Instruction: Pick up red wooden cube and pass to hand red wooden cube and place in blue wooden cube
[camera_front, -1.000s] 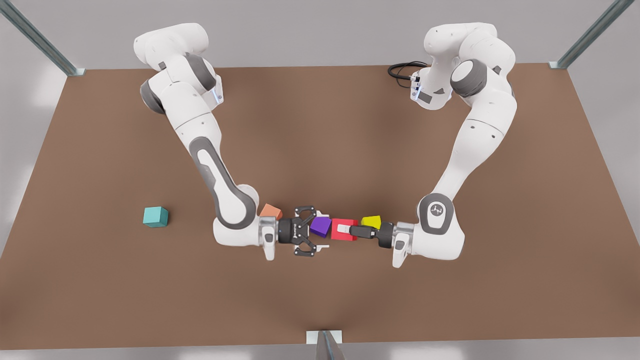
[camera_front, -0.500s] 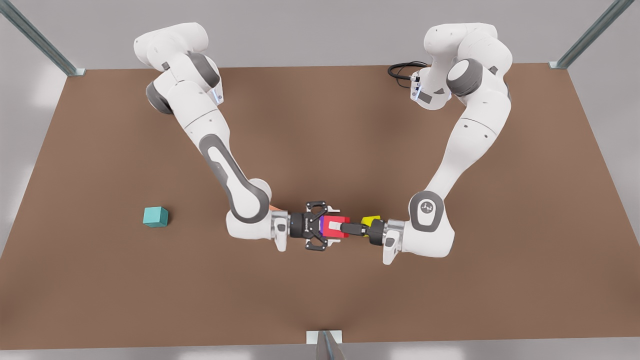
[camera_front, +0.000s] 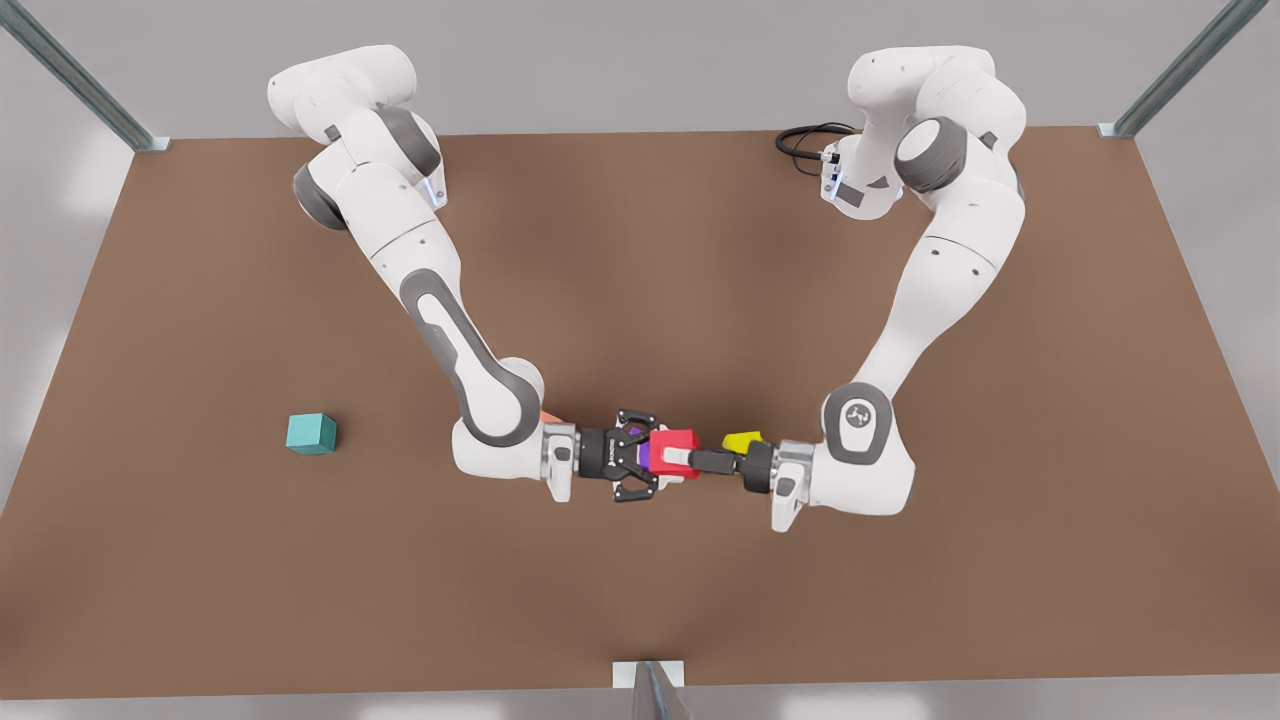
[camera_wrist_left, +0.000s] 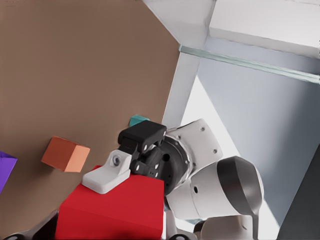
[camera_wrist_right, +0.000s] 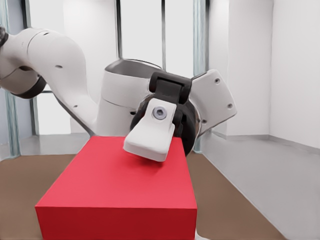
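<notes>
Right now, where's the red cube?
Red wooden cube: mid front view, above the table, in the left gripper from that view's right, right gripper opposite.

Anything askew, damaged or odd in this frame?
Nothing stands out. The left gripper holds the red cube squarely, up against the right gripper. The teal cube sits flat on the table.

I see a brown counter (camera_front: 640, 250). A teal blue wooden cube (camera_front: 311, 433) sits alone near its left edge. Near the middle, closer to the front edge, lie a salmon-orange cube (camera_wrist_left: 65, 154), a purple cube (camera_wrist_left: 6, 167) and a yellow cube (camera_front: 742, 440).
</notes>
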